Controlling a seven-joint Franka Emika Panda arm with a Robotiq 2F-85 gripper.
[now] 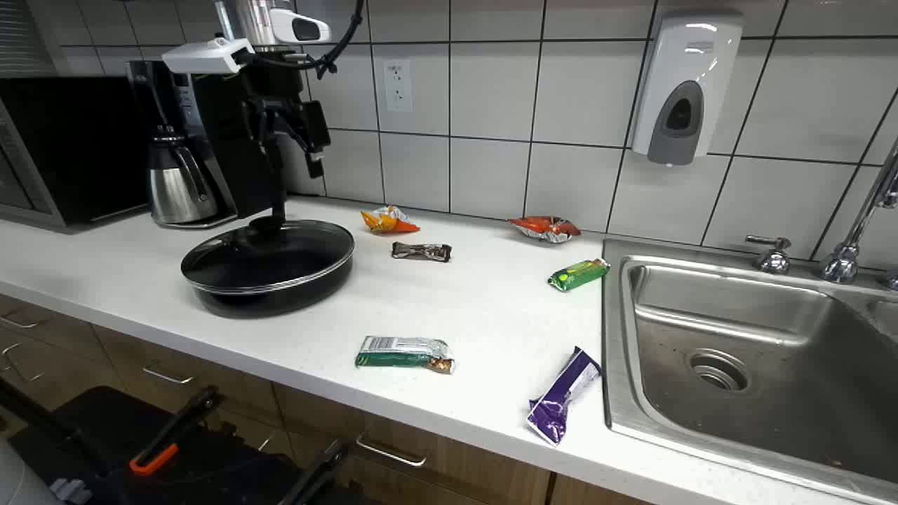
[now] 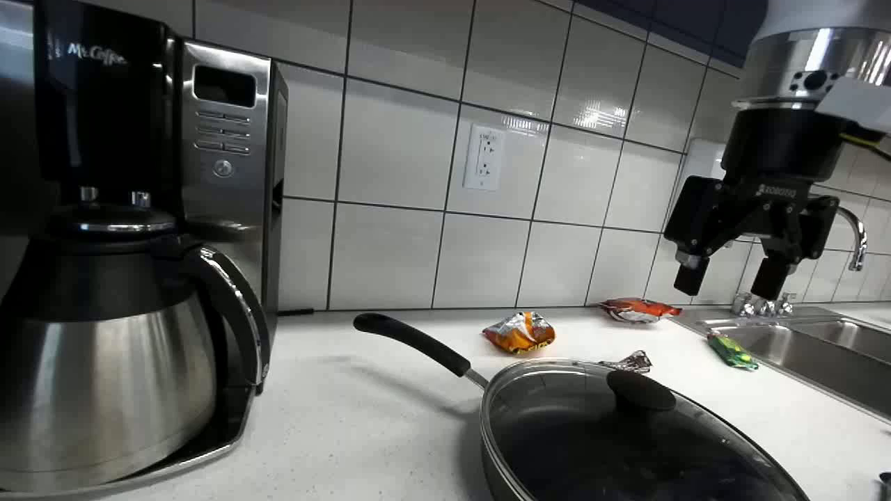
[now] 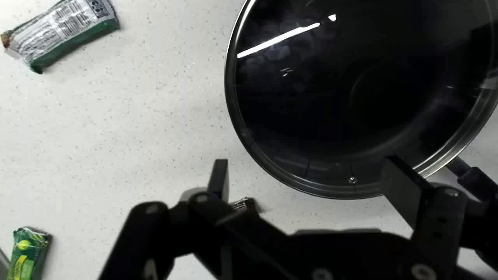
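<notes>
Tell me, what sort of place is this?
It's probably a kitchen: there's a metal sink, a coffee maker and a lidded frying pan on the white counter.

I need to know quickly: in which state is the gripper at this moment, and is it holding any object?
Robotiq gripper: open, jaws apart, holding nothing.

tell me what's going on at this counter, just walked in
A robot arm holds its gripper open and empty in the air above the counter, touching nothing. Nearby, a black pan stands with its glass lid on. Six snack packets lie scattered on the counter, among them a purple one near the sink.
</notes>
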